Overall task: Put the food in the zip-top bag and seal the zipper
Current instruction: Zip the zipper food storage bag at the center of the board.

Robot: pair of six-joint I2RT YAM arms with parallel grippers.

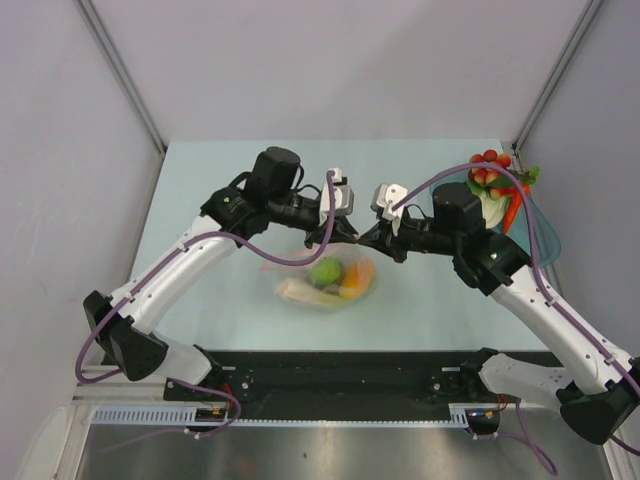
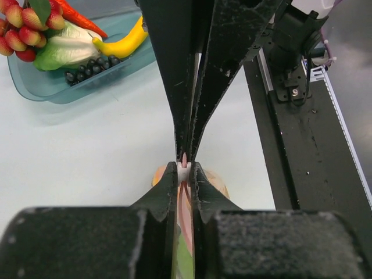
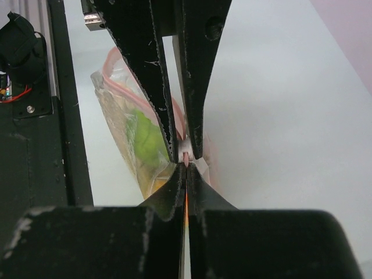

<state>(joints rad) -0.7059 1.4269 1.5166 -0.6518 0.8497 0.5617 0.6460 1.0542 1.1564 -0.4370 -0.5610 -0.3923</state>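
The zip-top bag (image 1: 325,280) hangs just above the table's middle, with a green ball (image 1: 324,271) and an orange (image 1: 358,275) inside. Both grippers meet tip to tip over its right end. My left gripper (image 2: 184,170) is shut on the pink-red zipper (image 2: 184,200) at its white slider. My right gripper (image 3: 186,165) is shut on the bag's edge (image 3: 125,116) right at the strip's end. The green ball (image 3: 142,136) shows through the plastic. More food lies in the teal bowl (image 2: 35,87): strawberries (image 2: 23,23), a carrot (image 2: 81,17), a banana (image 2: 125,42) and grapes (image 2: 93,65).
The teal bowl (image 1: 545,235) stands at the back right, behind my right arm. A black rail (image 1: 340,385) runs along the near table edge between the arm bases. Grey walls close in the table on both sides.
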